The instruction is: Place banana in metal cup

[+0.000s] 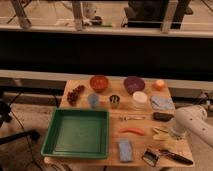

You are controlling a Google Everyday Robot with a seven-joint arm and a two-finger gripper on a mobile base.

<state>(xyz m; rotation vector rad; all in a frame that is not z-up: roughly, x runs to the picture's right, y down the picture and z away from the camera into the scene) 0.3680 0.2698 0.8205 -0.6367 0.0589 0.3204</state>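
**Spotter:** Where is the gripper?

**Me:** Low over the right edge of the worktop, at the end of the white arm. I cannot tell whether it is open or closed.

**Spotter:** And the banana?

**Me:** It lies flat near the right edge, just beside the gripper, with the carrot piece to its left. The metal cup stands well apart, towards the middle of the back edge, between the light blue cup and the white container.

**Spotter:** What are the risks?

**Me:** The banana is low and curved, so I think a shallow grasp could let it roll out. I could also drop it short on the long carry. The cup is narrow and looks light, so a skewed release could tip it or leave the banana leaning out.
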